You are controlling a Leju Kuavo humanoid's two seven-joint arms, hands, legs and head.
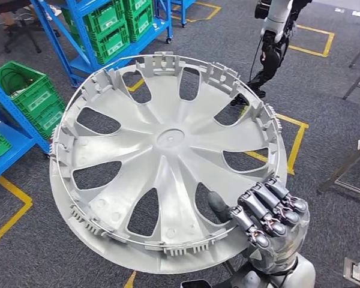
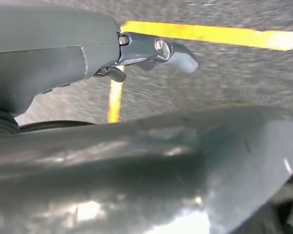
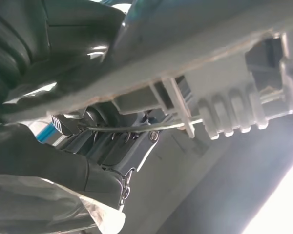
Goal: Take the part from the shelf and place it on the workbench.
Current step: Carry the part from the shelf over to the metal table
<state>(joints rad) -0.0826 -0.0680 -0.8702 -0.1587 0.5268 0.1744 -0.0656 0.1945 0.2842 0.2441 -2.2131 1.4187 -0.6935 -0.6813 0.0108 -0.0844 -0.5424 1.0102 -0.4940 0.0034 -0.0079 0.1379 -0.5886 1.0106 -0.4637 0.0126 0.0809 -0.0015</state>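
Silver-grey plastic fills most of the head view: the part (image 1: 168, 159), a large round wheel cover, is held up above the grey carpet floor (image 1: 332, 90) with its ribbed inner face toward the camera, showing spokes, cut-out openings and a ring of clips around the rim. It tilts slightly, its far edge higher than its near edge.

The right robot hand (image 1: 269, 213) grips the cover at its near right rim, silver fingers (image 1: 264, 204) curled over the edge onto the inner face and the thumb (image 1: 218, 205) pressed against a spoke beside one opening. In the right wrist view the same rim runs just beside the right robot hand (image 3: 112, 146), with its clips and a thin wire ring close against the fingers.

The left robot hand (image 2: 152, 51) appears in the left wrist view above a yellow floor line (image 2: 211, 35), one finger stretched out with nothing visibly under it; the picture is blurred, so I cannot tell whether this hand is open or holds anything. The broad grey surface below it is probably the cover's outer face.

Blue shelving (image 1: 78, 57) with green crates (image 1: 108, 27) stands at the far left, well apart from the cover. Another robot (image 1: 273, 36) stands farther back on the carpet, near yellow floor markings.
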